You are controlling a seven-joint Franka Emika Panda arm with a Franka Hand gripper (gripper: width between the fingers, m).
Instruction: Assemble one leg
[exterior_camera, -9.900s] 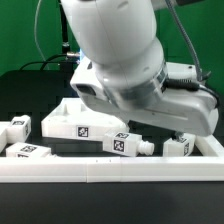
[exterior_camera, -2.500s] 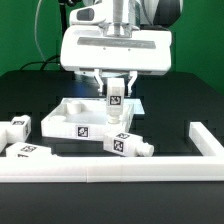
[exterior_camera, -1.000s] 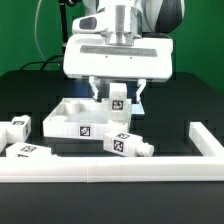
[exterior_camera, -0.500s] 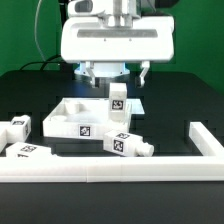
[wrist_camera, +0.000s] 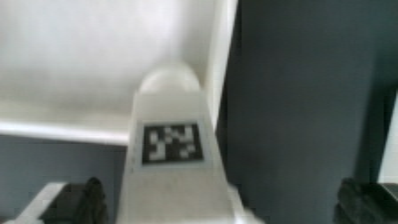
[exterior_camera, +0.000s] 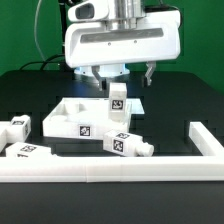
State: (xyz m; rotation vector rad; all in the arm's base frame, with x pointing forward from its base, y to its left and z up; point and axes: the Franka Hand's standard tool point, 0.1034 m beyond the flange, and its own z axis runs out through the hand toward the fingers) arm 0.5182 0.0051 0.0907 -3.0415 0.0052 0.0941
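A white leg (exterior_camera: 117, 103) with a black-and-white tag stands upright on the corner of the flat white square panel (exterior_camera: 75, 116). My gripper (exterior_camera: 118, 72) is open and hangs just above the leg, apart from it. In the wrist view the leg (wrist_camera: 176, 150) stands between my two dark fingertips (wrist_camera: 70, 203), which are spread wide on either side. Another leg (exterior_camera: 126, 145) lies on its side in front of the panel. Two more legs (exterior_camera: 14, 128) lie at the exterior view's left.
A long white border rail (exterior_camera: 110, 167) runs along the front and turns back at the exterior view's right (exterior_camera: 207, 140). The table is black.
My gripper was open at the leg, which lay on the table at the exterior view's right. It has set the leg upright on the panel corner and risen, leaving the leg standing by itself.
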